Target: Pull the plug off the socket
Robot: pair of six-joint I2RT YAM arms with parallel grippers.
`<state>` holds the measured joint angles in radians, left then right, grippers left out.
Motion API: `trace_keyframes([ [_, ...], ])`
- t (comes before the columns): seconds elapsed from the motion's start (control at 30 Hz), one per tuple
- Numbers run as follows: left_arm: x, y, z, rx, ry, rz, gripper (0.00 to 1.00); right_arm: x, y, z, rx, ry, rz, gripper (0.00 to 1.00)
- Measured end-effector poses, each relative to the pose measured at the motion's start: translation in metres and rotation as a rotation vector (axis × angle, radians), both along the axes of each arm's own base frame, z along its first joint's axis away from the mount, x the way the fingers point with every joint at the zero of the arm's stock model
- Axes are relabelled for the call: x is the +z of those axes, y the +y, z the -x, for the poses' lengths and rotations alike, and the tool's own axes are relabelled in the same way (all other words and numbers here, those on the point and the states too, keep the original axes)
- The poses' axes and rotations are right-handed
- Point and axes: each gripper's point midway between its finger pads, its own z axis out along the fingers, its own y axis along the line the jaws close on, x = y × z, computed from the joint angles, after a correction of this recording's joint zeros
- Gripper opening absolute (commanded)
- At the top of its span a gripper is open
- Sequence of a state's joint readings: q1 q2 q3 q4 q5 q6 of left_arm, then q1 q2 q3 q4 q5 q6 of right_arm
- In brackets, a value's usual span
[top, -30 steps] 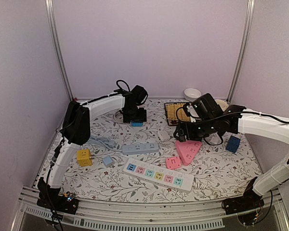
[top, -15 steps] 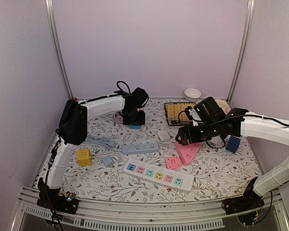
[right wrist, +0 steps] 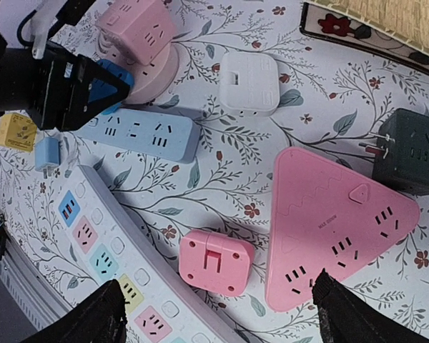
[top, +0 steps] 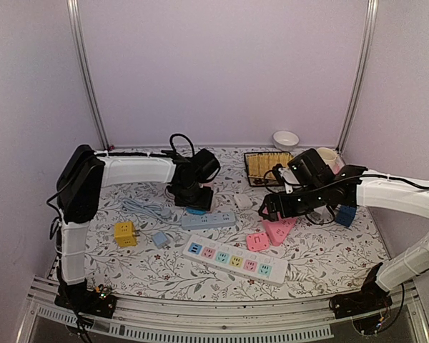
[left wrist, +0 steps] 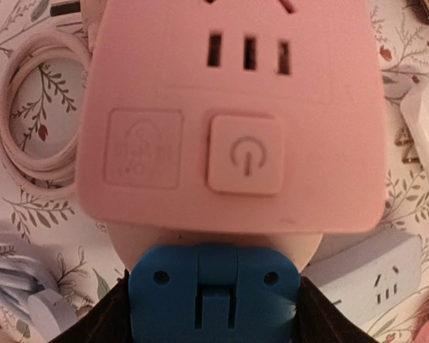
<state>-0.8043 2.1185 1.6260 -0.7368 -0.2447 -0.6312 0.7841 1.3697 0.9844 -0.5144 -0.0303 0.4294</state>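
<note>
A blue plug (left wrist: 214, 293) sits between my left gripper's dark fingers, which press on both its sides. Its far face meets the beige round base of a pink cube socket (left wrist: 236, 107) that fills the left wrist view. I cannot tell whether its pins are still in. From the right wrist view the same socket (right wrist: 136, 28) stands at top left, with the blue plug (right wrist: 111, 80) and the left gripper (right wrist: 93, 86) beside it. From above, the left gripper (top: 193, 194) hides the socket. My right gripper (right wrist: 214, 314) hangs open over a pink square plug (right wrist: 217, 261).
A pink triangular strip (right wrist: 336, 221), a light blue strip (top: 209, 220) and a long white strip with coloured outlets (top: 236, 261) lie mid-table. A white adapter (top: 243, 201), yellow cube (top: 125, 233), small blue plug (top: 160, 239), dark blue cube (top: 345, 214) and coiled cable (left wrist: 36, 121) lie around.
The left gripper has closed on the blue plug and moved toward the near side of the table with it. The right arm has drifted slightly nearer and lower.
</note>
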Motion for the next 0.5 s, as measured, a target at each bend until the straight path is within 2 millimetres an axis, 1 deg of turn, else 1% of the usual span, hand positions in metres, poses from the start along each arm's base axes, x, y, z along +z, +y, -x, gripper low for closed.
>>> trace_keyframes([
  [0.07, 0.000, 0.005, 0.014, -0.022, 0.001, -0.001, 0.54, -0.003, 0.006, -0.002, 0.011, 0.010, -0.010, 0.93],
  [0.2, 0.006, 0.018, 0.035, -0.059, -0.003, 0.014, 0.54, -0.014, 0.024, -0.011, 0.031, 0.045, -0.015, 0.92],
  [0.33, 0.013, 0.025, 0.045, -0.112, -0.019, 0.026, 0.54, -0.021, 0.050, -0.031, 0.045, 0.066, -0.024, 0.92],
  [0.5, 0.008, 0.028, 0.052, -0.179, -0.030, 0.043, 0.54, -0.015, 0.091, -0.064, 0.048, 0.071, -0.080, 0.92],
])
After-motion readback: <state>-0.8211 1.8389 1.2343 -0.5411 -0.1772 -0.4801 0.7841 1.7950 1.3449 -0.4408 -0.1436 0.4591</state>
